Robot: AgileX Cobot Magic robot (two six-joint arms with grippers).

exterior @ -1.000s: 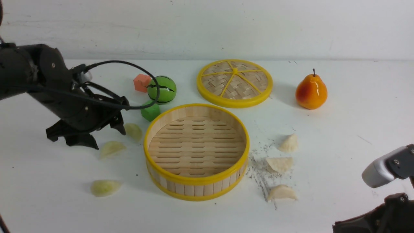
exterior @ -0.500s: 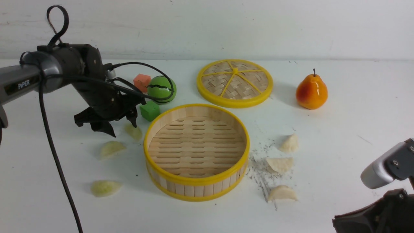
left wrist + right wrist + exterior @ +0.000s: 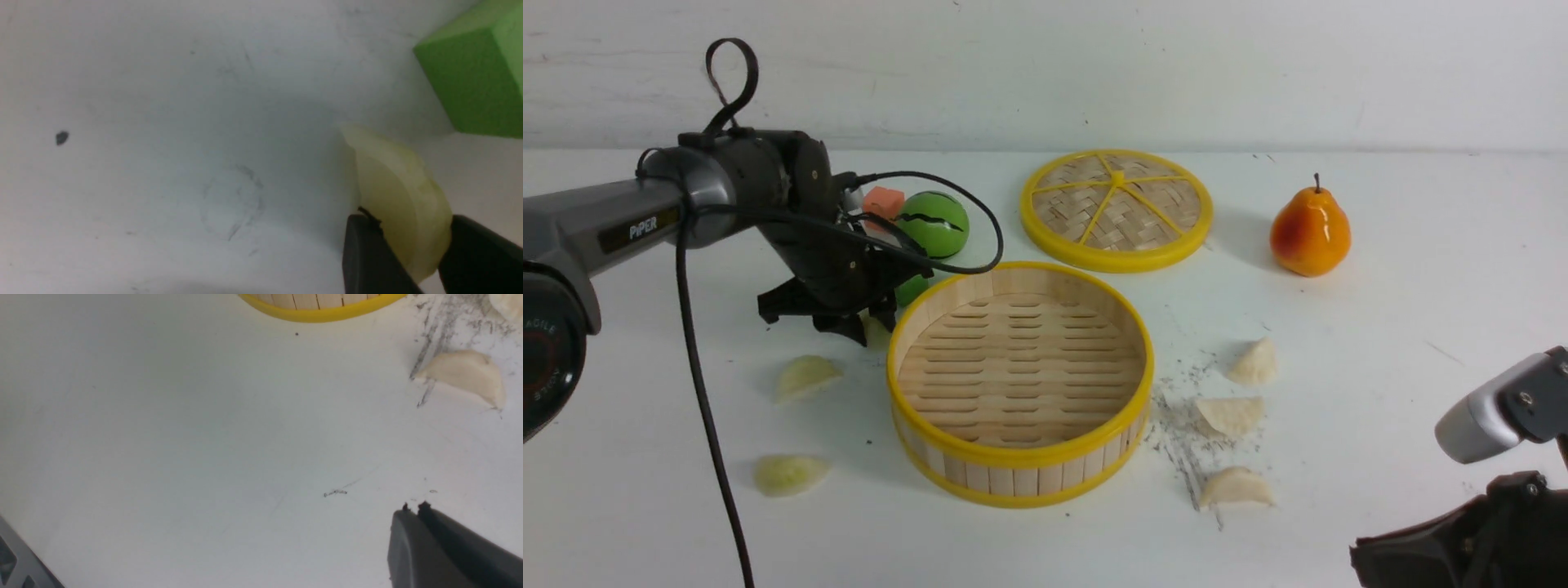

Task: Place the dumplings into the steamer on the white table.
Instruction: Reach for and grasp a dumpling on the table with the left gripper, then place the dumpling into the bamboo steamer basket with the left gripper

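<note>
Green dumpling [image 3: 392, 179] now seemingly pinched by left tool [image 3: 408, 232].

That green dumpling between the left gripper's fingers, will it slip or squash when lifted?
The green dumpling looks smooth and waxy, so it may slip. The fingers flank only one end, so it could pivot. Small and translucent: probably light.

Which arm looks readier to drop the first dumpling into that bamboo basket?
Left: the left gripper pinches a pale green dumpling beside the steamer. The right gripper is shut, empty, apart from the white dumplings.
</note>
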